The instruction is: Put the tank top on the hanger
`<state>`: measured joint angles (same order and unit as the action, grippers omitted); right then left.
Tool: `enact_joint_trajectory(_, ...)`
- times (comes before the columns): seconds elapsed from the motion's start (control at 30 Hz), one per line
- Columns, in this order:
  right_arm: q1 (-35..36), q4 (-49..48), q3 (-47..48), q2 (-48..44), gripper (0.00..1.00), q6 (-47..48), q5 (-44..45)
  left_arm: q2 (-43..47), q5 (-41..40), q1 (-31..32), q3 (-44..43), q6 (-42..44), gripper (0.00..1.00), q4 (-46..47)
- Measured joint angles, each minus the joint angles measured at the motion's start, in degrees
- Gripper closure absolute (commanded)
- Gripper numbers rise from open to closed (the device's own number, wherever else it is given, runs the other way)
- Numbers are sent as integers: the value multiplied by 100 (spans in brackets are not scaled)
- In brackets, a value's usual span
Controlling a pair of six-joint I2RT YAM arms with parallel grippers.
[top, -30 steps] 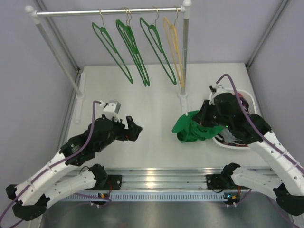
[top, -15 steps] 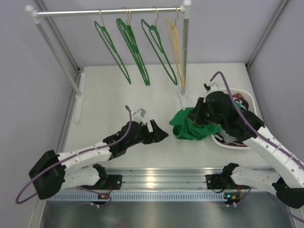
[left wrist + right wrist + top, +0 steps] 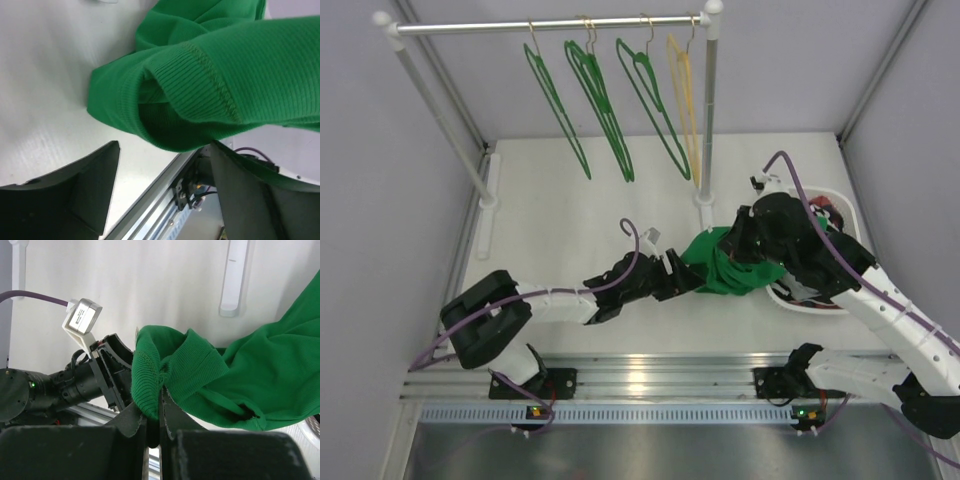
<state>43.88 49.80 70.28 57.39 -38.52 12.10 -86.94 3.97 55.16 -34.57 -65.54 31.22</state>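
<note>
The bright green tank top [image 3: 718, 268] hangs bunched over the table, and my right gripper [image 3: 740, 256] is shut on it. In the right wrist view the right gripper [image 3: 160, 399] pinches a ribbed hem fold of the tank top [image 3: 260, 375]. My left gripper [image 3: 686, 277] is stretched across to the cloth's left edge. It stands open [image 3: 165, 146], with the lowest fold of the tank top [image 3: 200, 75] dipping between its fingertips [image 3: 102, 165]. Four alike green hangers [image 3: 603, 105] hang on the rail, far behind both grippers.
A yellow hanger [image 3: 684, 100] hangs rightmost on the rail [image 3: 550, 24], beside the rack's right post [image 3: 708, 120]. A white basket [image 3: 840, 205] with other clothes sits under my right arm. The aluminium front rail [image 3: 650, 372] runs along the near edge.
My left arm has reached far to the right, up to the tank top, and its jaws have narrowed slightly. The right gripper stayed shut on the cloth and shifted a little left.
</note>
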Motion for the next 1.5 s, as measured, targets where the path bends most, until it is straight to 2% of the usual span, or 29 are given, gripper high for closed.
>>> enact_joint_trajectory(0.07, 0, 37, 0, 0, 100, 15, 15, -125, 15, 11, -96, -68, 42, 76)
enact_joint_trajectory(0.1, 0, 59, 0, 0, 100, 28, 22, -177, 15, 15, -144, -94, 65, 101)
enact_joint_trajectory(0.2, 2, 90, 0, -2, 100, 63, 33, -247, 17, 15, -247, -103, 100, 92)
enact_joint_trajectory(0.37, 11, 192, 42, 0, 100, 164, 109, -50, -116, 15, -380, 136, 100, -339)
enact_joint_trajectory(0.53, 22, 374, 365, 0, 100, 398, 278, 1274, -802, 15, -531, 754, 100, -1943)
enact_joint_trajectory(0.73, 28, 494, 1115, 223, 100, 929, 267, 2997, -1895, 13, -1386, 1521, 100, -3779)
enact_joint_trajectory(0.87, 59, 564, 1851, 656, 100, 1285, 232, 3477, -2363, 11, -2105, 1926, 100, -4540)
enact_joint_trajectory(0.9, 70, 564, 2063, 789, 100, 1355, 229, 3506, -2380, 9, -2218, 1976, 95, -4636)
enact_joint_trajectory(0.97, 109, 555, 2339, 981, 100, 1451, 223, 3519, -2339, 9, -2275, 2033, 78, -4675)
enact_joint_trajectory(1.0, 136, 549, 2411, 1043, 100, 1480, 225, 3497, -2284, 9, -2238, 2020, 63, -4673)
enact_joint_trajectory(1.13, 267, 588, 2470, 1156, 100, 1547, 219, 3165, -1947, 9, -1770, 1714, 50, -4358)
enact_joint_trajectory(1.27, 409, 638, 2472, 1209, 100, 1537, 229, 2535, -1687, 9, -1388, 1276, 46, -4046)
enact_joint_trajectory(1.5, 664, 728, 2542, 1305, 100, 1460, 354, 2024, -1519, 9, -1349, 535, 43, -3281)
